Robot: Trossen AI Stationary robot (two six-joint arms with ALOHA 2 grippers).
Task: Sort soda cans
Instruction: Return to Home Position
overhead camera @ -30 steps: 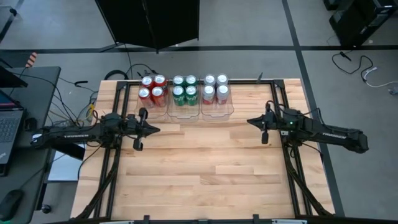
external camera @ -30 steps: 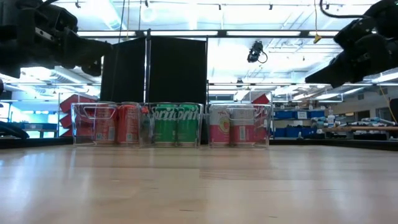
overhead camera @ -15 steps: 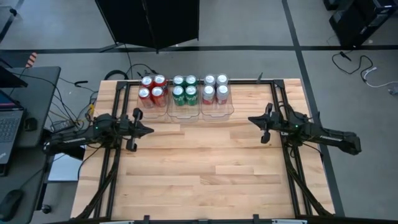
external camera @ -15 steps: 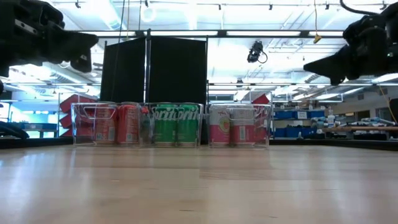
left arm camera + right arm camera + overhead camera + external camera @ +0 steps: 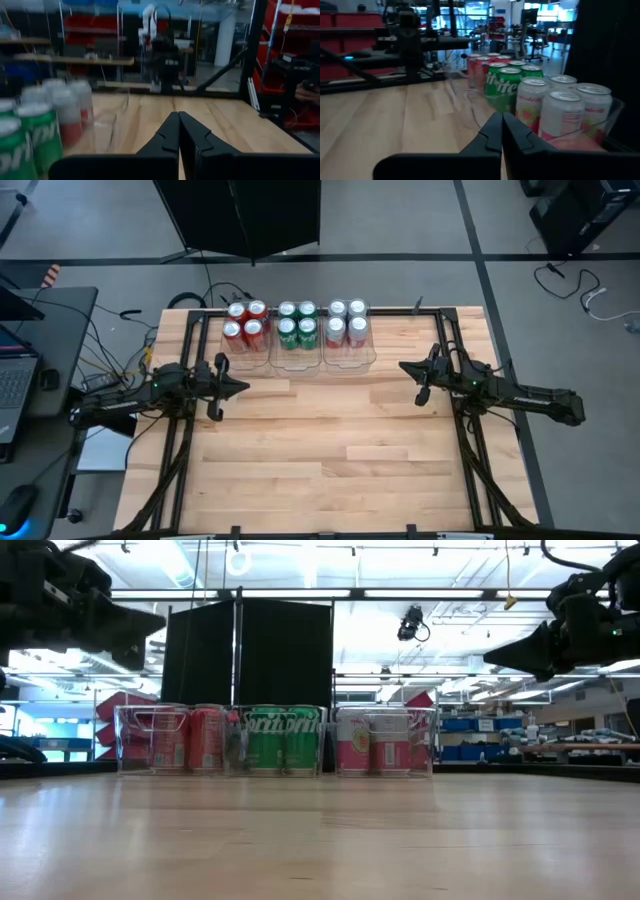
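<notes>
Cans (image 5: pixel 297 326) binned by colour — left gripper (image 5: pixel 243 388), right gripper (image 5: pixel 404 367) (both closed) aloft.

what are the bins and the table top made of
Bins: likely clear, glossy plastic; the soda cans show through the walls. Table top: wood, probably butcher block with a smooth finish; pale jointed strips.
</notes>
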